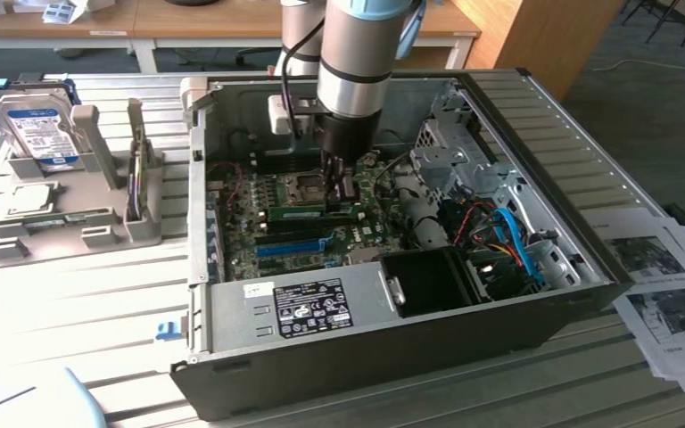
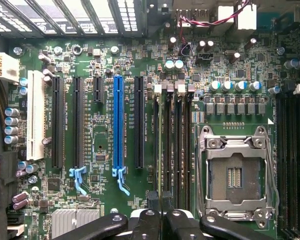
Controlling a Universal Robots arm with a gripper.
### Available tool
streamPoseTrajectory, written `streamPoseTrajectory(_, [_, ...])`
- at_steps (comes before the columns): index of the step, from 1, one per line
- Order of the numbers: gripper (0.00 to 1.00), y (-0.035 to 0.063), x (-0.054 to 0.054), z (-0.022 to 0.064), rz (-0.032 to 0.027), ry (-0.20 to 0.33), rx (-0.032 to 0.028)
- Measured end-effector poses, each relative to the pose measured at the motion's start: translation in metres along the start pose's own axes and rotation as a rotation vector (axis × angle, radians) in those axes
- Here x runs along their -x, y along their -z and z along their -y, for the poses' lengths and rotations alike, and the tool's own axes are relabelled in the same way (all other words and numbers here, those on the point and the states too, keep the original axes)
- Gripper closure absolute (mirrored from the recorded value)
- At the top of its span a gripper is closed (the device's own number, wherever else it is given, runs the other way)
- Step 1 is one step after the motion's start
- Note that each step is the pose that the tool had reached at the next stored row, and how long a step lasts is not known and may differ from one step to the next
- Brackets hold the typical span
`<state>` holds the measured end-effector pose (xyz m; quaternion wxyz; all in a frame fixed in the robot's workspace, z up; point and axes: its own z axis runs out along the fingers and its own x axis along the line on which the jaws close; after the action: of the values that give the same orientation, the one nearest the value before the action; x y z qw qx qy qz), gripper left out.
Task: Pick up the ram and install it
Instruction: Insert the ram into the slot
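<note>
The ram [image 1: 297, 212] is a thin green stick standing on edge over the memory slots of the motherboard, between the CPU socket [image 1: 307, 185] and the blue slot [image 1: 289, 247]. My gripper [image 1: 340, 198] reaches down into the open computer case, and its fingers meet the stick's end on the exterior view's right. In the wrist view my gripper [image 2: 161, 205] has its two black fingers drawn close together. They sit over the end of the dark memory slots [image 2: 177, 145]. The stick itself is hard to make out there.
The case walls [image 1: 533, 134] ring the motherboard. A power supply [image 1: 307, 303] and a black fan shroud [image 1: 438, 281] sit at the front, with cables [image 1: 503, 236] on the exterior view's right. A grey holder [image 1: 69, 223] with a hard drive [image 1: 36, 129] stands on the left. Papers [image 1: 664, 294] lie on the right.
</note>
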<state>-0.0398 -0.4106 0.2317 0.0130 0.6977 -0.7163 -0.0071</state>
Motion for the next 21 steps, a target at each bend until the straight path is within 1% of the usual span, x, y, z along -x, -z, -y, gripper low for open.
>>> streamPoseTrajectory(7, [0.89,0.0006,0.0,-0.0001,-0.0001,0.0,0.0])
streamPoseTrajectory(14, [0.89,0.0048,0.0,-0.0002,0.0002,0.0,-0.0003])
streamPoseTrajectory(15, [0.89,0.0048,0.0,-0.0005,0.0005,0.0,-0.0041])
streamPoseTrajectory(16, [0.89,0.0049,-0.0001,-0.0008,0.0009,0.0,-0.0109])
streamPoseTrajectory(20, [0.89,0.0048,-0.0001,-0.0015,0.0042,0.002,-0.0496])
streamPoseTrajectory(21, [0.89,0.0047,-0.0001,-0.0017,0.0046,0.002,-0.0556])
